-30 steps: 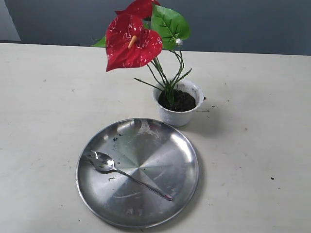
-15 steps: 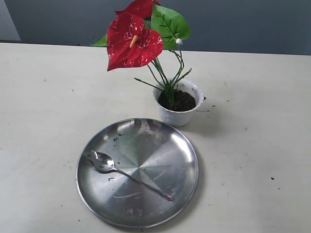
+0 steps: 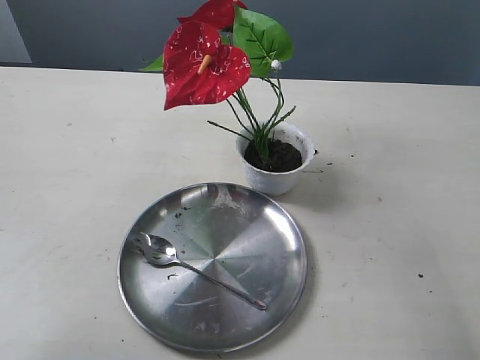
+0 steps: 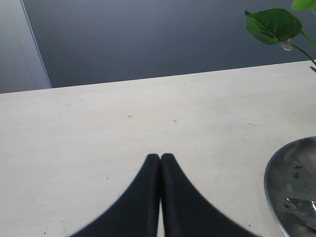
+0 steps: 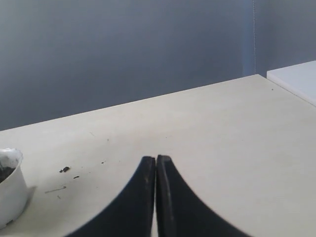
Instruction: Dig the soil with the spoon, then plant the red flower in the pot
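Note:
The red flower (image 3: 203, 62) stands upright with its stems in the dark soil (image 3: 279, 156) of the white pot (image 3: 275, 180), behind the plate. The silver spoon (image 3: 191, 268) lies on the round steel plate (image 3: 289, 259), bowl toward the left. Neither arm shows in the exterior view. In the left wrist view my left gripper (image 4: 160, 157) is shut and empty over bare table, with a green leaf (image 4: 273, 25) and the plate's rim (image 4: 269, 185) off to one side. In the right wrist view my right gripper (image 5: 156, 158) is shut and empty, the pot (image 5: 10, 190) at the frame's edge.
Crumbs of soil (image 3: 351, 157) are scattered on the pale table (image 3: 75, 150) around the pot and on the plate. A grey-blue wall (image 3: 375, 37) runs along the table's far edge. A white surface (image 5: 296, 79) adjoins the table in the right wrist view.

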You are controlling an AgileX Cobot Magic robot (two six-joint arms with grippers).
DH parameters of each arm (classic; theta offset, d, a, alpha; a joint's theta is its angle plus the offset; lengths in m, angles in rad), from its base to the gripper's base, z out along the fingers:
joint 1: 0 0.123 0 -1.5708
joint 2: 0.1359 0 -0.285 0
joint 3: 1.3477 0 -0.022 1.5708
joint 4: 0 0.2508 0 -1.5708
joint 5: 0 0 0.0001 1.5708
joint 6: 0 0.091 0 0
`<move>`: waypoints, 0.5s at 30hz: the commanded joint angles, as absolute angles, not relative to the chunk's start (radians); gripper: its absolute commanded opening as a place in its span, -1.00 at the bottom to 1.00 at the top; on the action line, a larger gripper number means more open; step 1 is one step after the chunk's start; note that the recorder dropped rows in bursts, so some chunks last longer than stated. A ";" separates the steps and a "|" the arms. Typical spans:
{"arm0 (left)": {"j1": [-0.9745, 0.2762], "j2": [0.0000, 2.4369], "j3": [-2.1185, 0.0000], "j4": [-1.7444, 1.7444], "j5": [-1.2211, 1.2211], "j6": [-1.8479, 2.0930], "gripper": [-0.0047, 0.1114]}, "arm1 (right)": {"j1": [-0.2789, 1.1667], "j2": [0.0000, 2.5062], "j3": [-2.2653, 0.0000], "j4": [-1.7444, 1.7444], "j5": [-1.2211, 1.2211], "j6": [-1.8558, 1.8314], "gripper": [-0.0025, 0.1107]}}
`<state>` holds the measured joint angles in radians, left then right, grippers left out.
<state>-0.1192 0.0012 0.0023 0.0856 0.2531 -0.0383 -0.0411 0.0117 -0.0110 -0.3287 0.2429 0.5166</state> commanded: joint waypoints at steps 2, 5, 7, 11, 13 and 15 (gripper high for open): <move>-0.125 0.000 0.000 0.084 0.239 -0.043 -0.91 | -0.047 0.000 0.000 -0.327 0.259 0.516 -0.93; -0.125 0.000 0.000 0.084 0.239 -0.043 -0.91 | -0.047 0.000 0.000 -0.327 0.257 0.516 -0.93; -0.125 0.000 0.000 0.084 0.239 -0.043 -0.91 | -0.047 0.000 0.000 -0.327 0.257 0.516 -0.93; -0.125 0.000 0.000 0.084 0.239 -0.043 -0.91 | -0.047 0.000 0.000 -0.327 0.257 0.516 -0.93; -0.125 0.000 0.000 0.084 0.239 -0.043 -0.91 | -0.047 0.000 0.000 -0.327 0.257 0.516 -0.93; -0.125 0.000 0.000 0.084 0.239 -0.043 -0.91 | -0.047 0.000 0.000 -0.327 0.257 0.516 -0.93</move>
<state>-0.1192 0.0012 0.0023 0.0856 0.2531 -0.0383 -0.0411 0.0036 -0.0015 -0.3270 0.2572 0.5166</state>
